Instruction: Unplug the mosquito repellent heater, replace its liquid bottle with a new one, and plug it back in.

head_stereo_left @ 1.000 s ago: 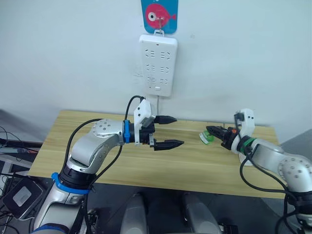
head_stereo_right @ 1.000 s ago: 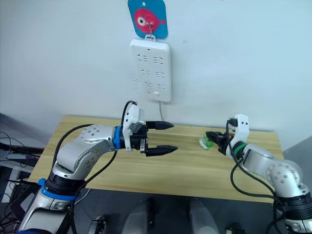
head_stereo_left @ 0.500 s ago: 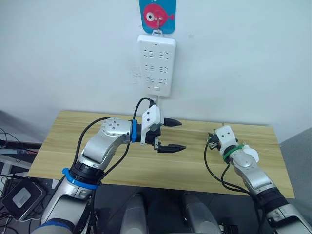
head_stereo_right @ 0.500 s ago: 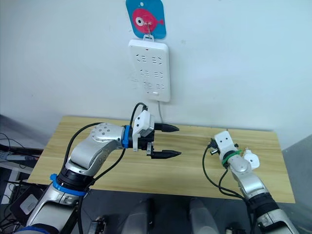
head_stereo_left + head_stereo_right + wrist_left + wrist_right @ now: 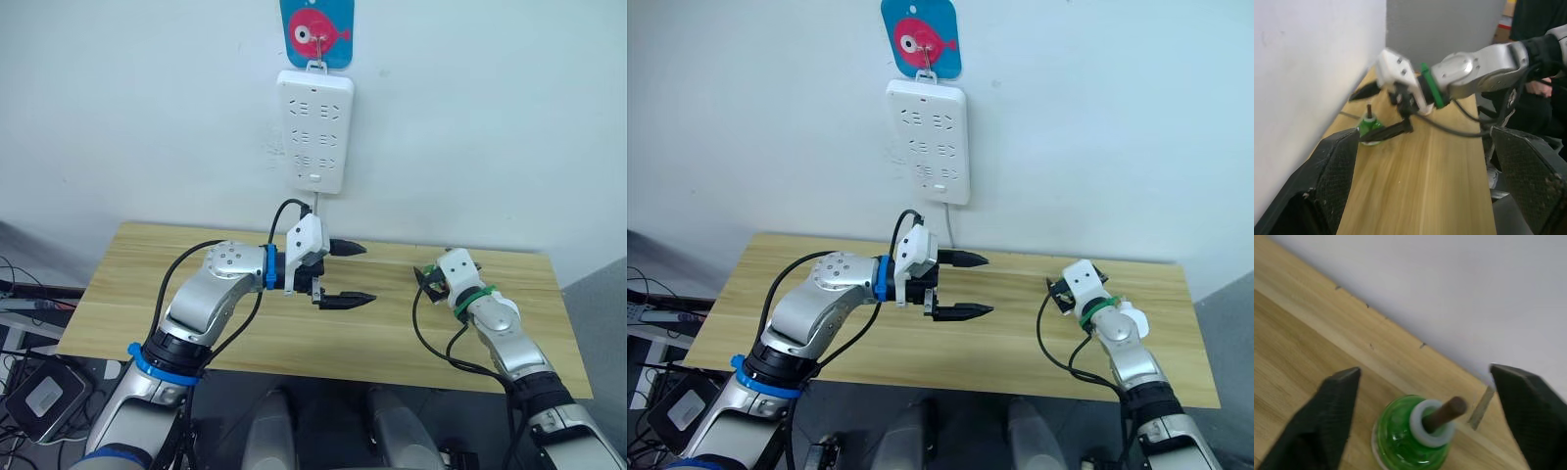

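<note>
Two grippers: both spread wide, neither holding anything.
Left gripper: hovers above the middle of the table, its two black fingers pointing toward the robot's right, one above the other with a broad gap between them.
Right gripper: low over the table's far right part, near the wall; its fingers stand well apart, one on each side of the liquid bottle.
Table: light wooden top, its far edge against the wall.
Liquid bottle: small, green and clear, standing upright on the table close to the far edge, between the right gripper's fingers. In the right wrist view it sits in the gap with wood showing on both sides; in the left wrist view one finger lies right at its side, and I cannot tell whether it touches.
Bottle top: a white collar with a brown wick sticking up from it.
Wall: plain white, behind the table.
Power strip: long and white, hanging upright on the wall above the table's middle, its cable dropping toward the tabletop.
Hook plate: blue with a red fish, just above the strip, which hangs from it.
</note>
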